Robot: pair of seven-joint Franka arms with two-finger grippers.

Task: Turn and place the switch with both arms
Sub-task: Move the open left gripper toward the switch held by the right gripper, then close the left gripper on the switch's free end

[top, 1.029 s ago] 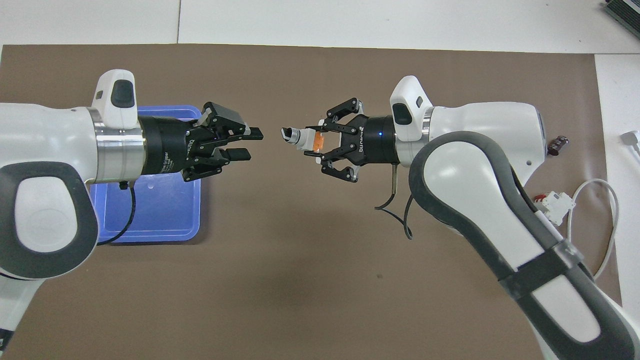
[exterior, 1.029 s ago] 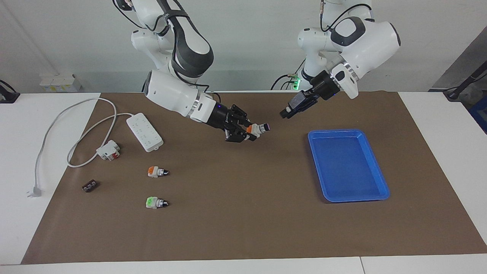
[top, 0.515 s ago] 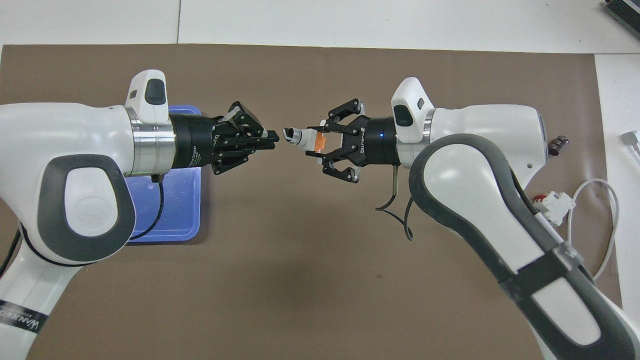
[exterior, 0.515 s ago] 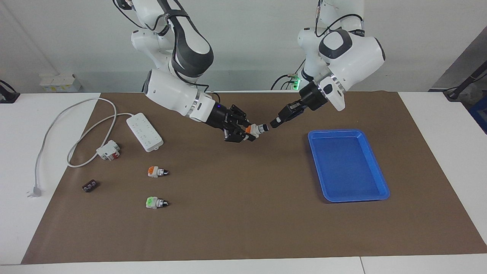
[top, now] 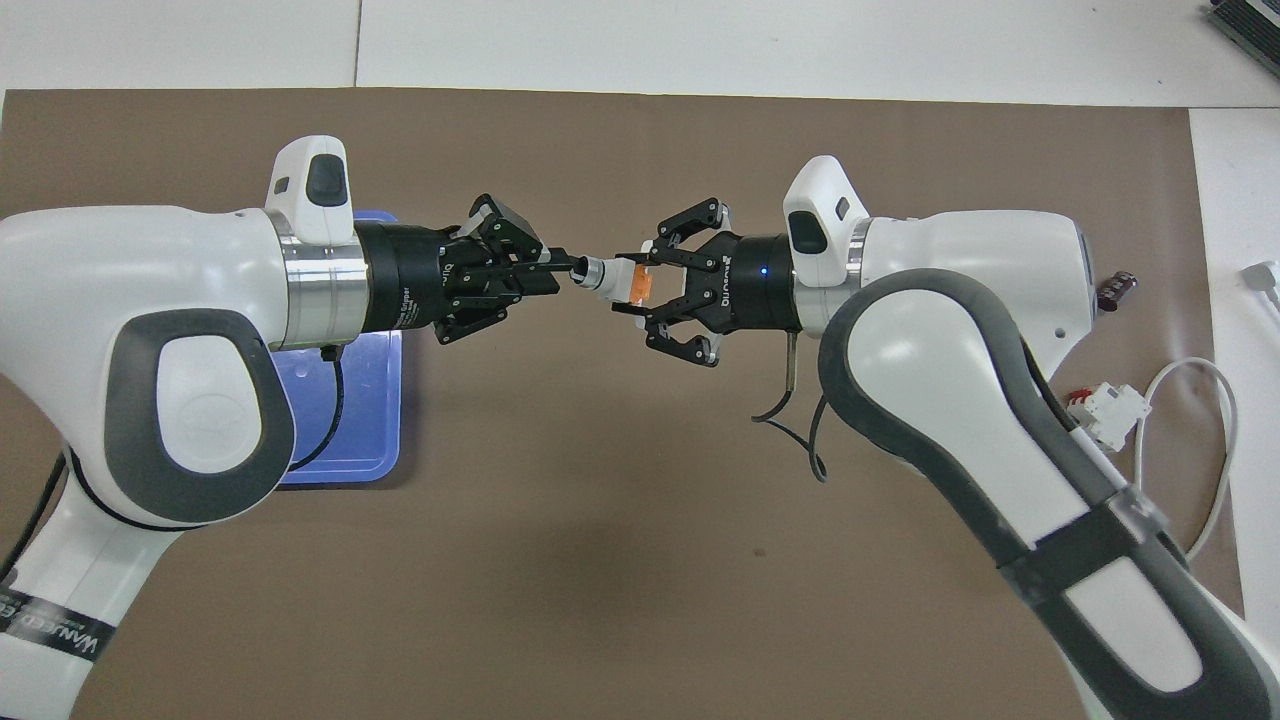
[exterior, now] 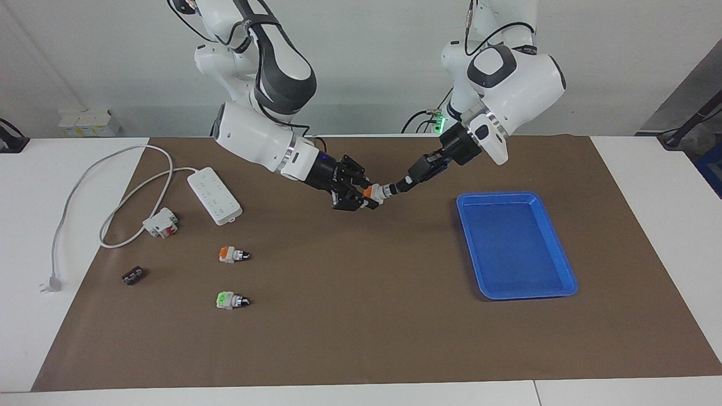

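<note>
My right gripper point(exterior: 369, 197) point(top: 640, 285) is shut on the switch point(exterior: 379, 193) point(top: 612, 279) by its white body. It holds the switch in the air over the middle of the brown mat, orange face up. The silver collar and black knob point toward the left arm. My left gripper point(exterior: 401, 184) point(top: 565, 268) has come in end-on, and its narrow fingertips are still part open at the black knob. Both arms meet over the mat, beside the blue tray point(exterior: 496, 195).
The blue tray point(top: 340, 440) lies toward the left arm's end. Toward the right arm's end lie a white power strip point(exterior: 214, 195) with its cable, a white-and-red clip block point(exterior: 161, 222), an orange-faced switch point(exterior: 232, 255), a green-faced switch point(exterior: 230, 300) and a small dark block point(exterior: 133, 276).
My left gripper has moved from over the tray's edge toward the held switch, narrowed its fingers and reached the knob. The right gripper has stayed almost still with the switch.
</note>
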